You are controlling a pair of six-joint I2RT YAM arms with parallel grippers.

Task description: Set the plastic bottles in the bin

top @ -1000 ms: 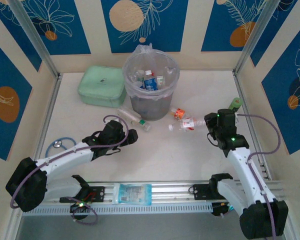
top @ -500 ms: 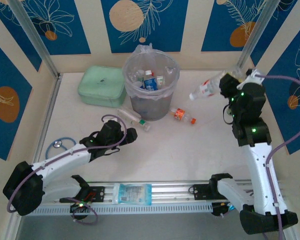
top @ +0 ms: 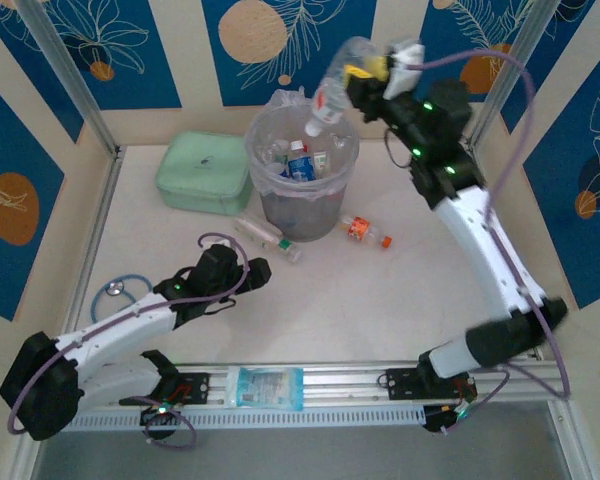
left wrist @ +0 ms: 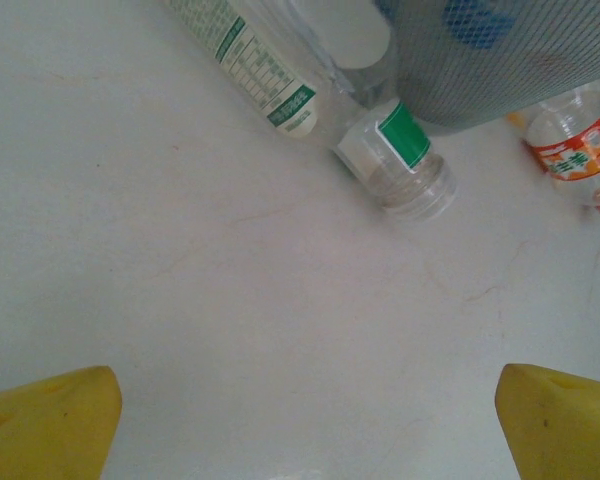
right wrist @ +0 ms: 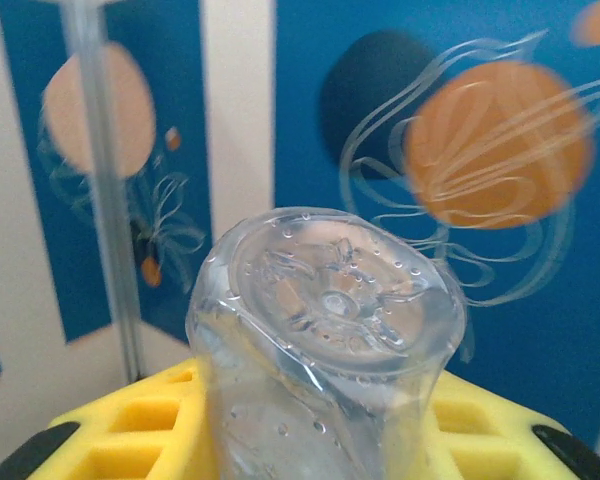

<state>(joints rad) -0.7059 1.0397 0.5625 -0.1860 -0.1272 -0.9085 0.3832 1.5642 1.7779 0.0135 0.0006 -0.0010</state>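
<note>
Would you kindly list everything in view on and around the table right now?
bin: one, translucent grey, clear liner, far centre
held bottle: one, clear, tilted neck-down over the bin's mouth
bottles in the bin: several, mixed labels
green-labelled bottle: one, clear, lying at the bin's near-left foot
orange-labelled bottle: one, clear, lying near-right of the bin
case: one, mint green, left of the bin
looped tube: one, blue, left edge of the table
packet: one, pale blue, on the near rail
left claw: one, yellow-tipped, open, low by the green-labelled bottle
right claw: one, yellow-tipped, shut on the held bottle
</note>
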